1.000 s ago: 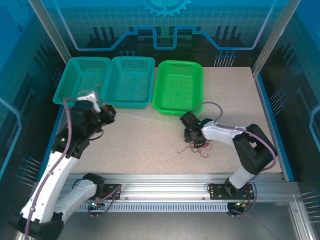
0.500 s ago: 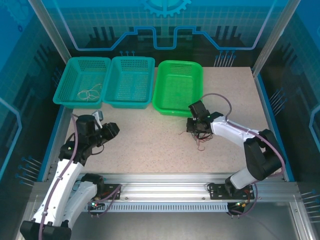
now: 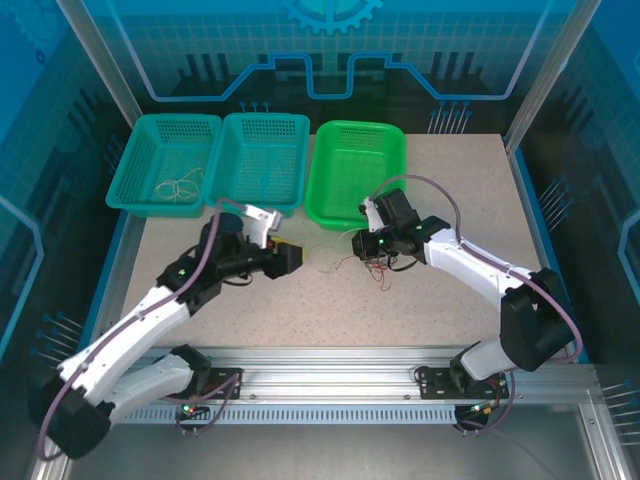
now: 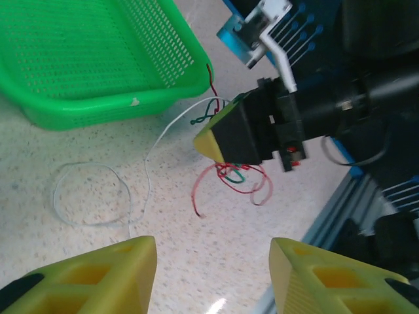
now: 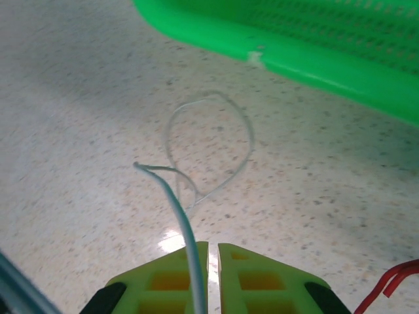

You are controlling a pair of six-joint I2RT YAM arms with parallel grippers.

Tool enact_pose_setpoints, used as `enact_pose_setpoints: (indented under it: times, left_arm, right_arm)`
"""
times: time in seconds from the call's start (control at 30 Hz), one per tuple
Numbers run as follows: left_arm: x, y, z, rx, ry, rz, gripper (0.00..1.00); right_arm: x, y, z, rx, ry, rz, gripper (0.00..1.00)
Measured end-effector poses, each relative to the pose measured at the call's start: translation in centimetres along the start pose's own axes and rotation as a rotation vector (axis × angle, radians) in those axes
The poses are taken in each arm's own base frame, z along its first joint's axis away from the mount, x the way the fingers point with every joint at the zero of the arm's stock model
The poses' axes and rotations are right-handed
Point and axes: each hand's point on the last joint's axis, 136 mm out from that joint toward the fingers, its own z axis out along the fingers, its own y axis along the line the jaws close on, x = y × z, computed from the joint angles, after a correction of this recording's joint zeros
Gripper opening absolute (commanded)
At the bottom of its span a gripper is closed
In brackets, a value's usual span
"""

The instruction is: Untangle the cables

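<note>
Right gripper [image 5: 213,252]: pressed together on white cable [image 5: 185,222], its loop lying on speckled beige tabletop [image 5: 78,98] just before green basket [image 5: 314,69]. Left gripper [image 4: 211,252]: fingers apart, hovering over tabletop near that loop. Red and dark green cables [image 4: 236,183]: tangled, hanging under right gripper. Blue-lit panel walls [image 3: 320,50] behind; aluminium rail [image 3: 330,385] along near edge.

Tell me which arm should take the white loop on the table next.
Probably left: the left gripper is open and faces the white loop; the right gripper is shut on the white cable.
</note>
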Motion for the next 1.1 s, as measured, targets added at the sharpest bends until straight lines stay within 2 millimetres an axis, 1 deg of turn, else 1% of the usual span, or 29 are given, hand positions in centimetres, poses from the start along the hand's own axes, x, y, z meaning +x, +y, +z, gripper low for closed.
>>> enact_pose_setpoints:
  times: [0.07,0.13,0.2,0.33,0.43,0.57,0.63,0.7,0.77,0.83,0.87,0.9,1.0,1.03,1.1]
  left_arm:
    - [0.3,1.0,2.0,-0.018,0.022,0.038,0.53]
    - [0.5,1.9,3.5,-0.026,0.032,0.069,0.55]
    - [0.4,2.2,4.7,-0.018,0.032,0.099,0.58]
    - [0.7,2.1,6.6,0.034,0.041,0.137,0.69]
    - [1.5,2.7,8.2,0.044,0.082,0.147,0.71]
    - [2.9,3.6,10.0,0.041,0.131,0.148,0.72]
    - [3.5,4.1,10.7,0.033,0.149,0.141,0.7]
    - [3.5,4.6,11.3,0.017,0.156,0.137,0.67]
    - [3.2,5.1,11.8,-0.006,0.144,0.142,0.64]
    - [2.6,5.5,12.1,-0.026,0.117,0.142,0.57]
    - [2.1,5.4,12.2,-0.029,0.099,0.143,0.52]
    - [1.6,5.3,12.2,-0.026,0.077,0.144,0.42]
    - [-0.1,4.7,12.3,-0.015,0.017,0.149,0.1]
    - [-0.5,4.7,12.3,-0.014,0.001,0.149,0.0]
    - [-1.0,4.6,12.1,-0.022,-0.017,0.137,0.0]
  right_arm:
    - [0.1,1.2,-0.6,-0.043,-0.004,-0.034,0.0]
    - [0.1,2.3,-1.1,-0.079,-0.009,-0.064,0.0]
    - [0.3,3.2,-1.5,-0.111,-0.009,-0.086,0.0]
    - [0.5,4.0,-1.6,-0.143,0.0,-0.105,0.0]
    - [0.5,4.3,-1.8,-0.158,0.004,-0.112,0.0]
    - [0.3,4.9,-2.0,-0.176,0.001,-0.123,0.0]
    - [0.2,5.4,-2.2,-0.193,0.001,-0.134,0.0]
    - [0.1,5.6,-2.3,-0.193,-0.001,-0.142,0.0]
    - [0.0,5.5,-2.3,-0.187,-0.004,-0.14,0.0]
    - [0.1,5.7,-2.3,-0.197,-0.001,-0.142,0.0]
    - [0.2,5.9,-2.3,-0.203,0.002,-0.146,0.0]
    - [0.2,6.0,-2.3,-0.208,0.005,-0.146,0.0]
    - [0.3,6.2,-2.3,-0.216,0.008,-0.148,0.0]
    - [0.3,6.2,-2.3,-0.216,0.008,-0.147,0.0]
    - [0.3,6.0,-2.3,-0.208,0.006,-0.146,0.01]
